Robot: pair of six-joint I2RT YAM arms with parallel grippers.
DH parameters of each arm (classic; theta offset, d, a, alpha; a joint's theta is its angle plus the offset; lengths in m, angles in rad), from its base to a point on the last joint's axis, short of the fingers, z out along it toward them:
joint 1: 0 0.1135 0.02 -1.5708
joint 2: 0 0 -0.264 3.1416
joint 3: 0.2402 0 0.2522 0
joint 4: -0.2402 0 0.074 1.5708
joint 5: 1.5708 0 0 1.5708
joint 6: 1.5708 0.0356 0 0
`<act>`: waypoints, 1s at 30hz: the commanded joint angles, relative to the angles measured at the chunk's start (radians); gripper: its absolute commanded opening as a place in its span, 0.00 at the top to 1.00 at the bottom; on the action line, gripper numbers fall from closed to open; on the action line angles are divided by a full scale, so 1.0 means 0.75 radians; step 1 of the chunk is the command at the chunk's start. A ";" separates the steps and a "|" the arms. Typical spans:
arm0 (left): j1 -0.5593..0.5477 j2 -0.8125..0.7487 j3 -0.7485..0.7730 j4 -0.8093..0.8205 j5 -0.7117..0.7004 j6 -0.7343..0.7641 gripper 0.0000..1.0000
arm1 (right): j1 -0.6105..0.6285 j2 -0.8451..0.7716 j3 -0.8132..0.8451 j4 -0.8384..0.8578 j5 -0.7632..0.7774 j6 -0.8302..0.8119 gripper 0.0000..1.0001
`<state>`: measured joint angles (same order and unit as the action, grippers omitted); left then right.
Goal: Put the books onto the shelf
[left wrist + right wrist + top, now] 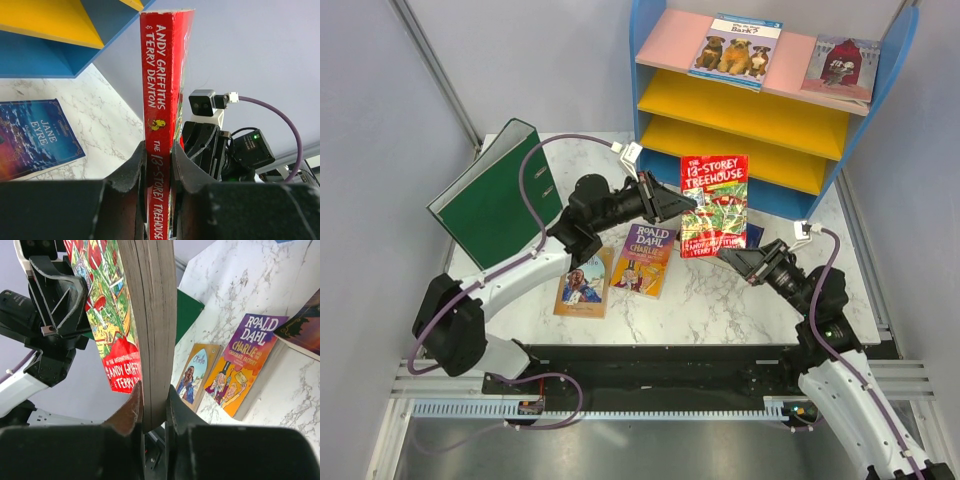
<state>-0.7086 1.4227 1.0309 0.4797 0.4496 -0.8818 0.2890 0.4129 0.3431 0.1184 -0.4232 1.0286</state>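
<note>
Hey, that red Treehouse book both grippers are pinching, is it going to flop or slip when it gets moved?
Probably fairly stiff: the Treehouse book stands upright without sagging, and its page block looks thick. The smooth cover might slip, since the left gripper and right gripper pinch only its edges. Let go on edge, it would likely tip.

You have a white, grey-veined marble tabletop (720, 300) in the middle of your top view, closed in by plain pale lilac-grey walls (380, 120) at 9, 12 and 3 o'clock, with a slanted aluminium post (435, 70) at 10 o'clock. At 6 o'clock a black plate (660, 365) borders the tabletop, then a slotted metal rail (620, 408). The light is soft and even.
</note>
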 commanded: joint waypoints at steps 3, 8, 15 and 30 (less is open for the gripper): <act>-0.002 0.017 0.104 0.083 0.014 -0.005 0.91 | 0.003 0.032 0.093 0.024 -0.033 -0.009 1.00; 0.008 -0.009 0.139 -0.217 -0.100 0.143 0.32 | 0.003 0.065 0.217 -0.037 -0.039 -0.087 1.00; 0.071 -0.160 0.015 -0.455 -0.295 0.304 0.07 | 0.003 0.147 0.434 -0.117 -0.055 -0.201 1.00; 0.108 -0.461 -0.503 -0.601 -0.340 0.333 0.09 | 0.003 0.609 1.035 -0.227 -0.182 -0.461 1.00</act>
<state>-0.6228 1.1141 0.7261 0.0364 0.1844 -0.6506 0.2909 0.7956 0.9939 -0.1108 -0.5571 0.7502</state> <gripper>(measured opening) 0.925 0.220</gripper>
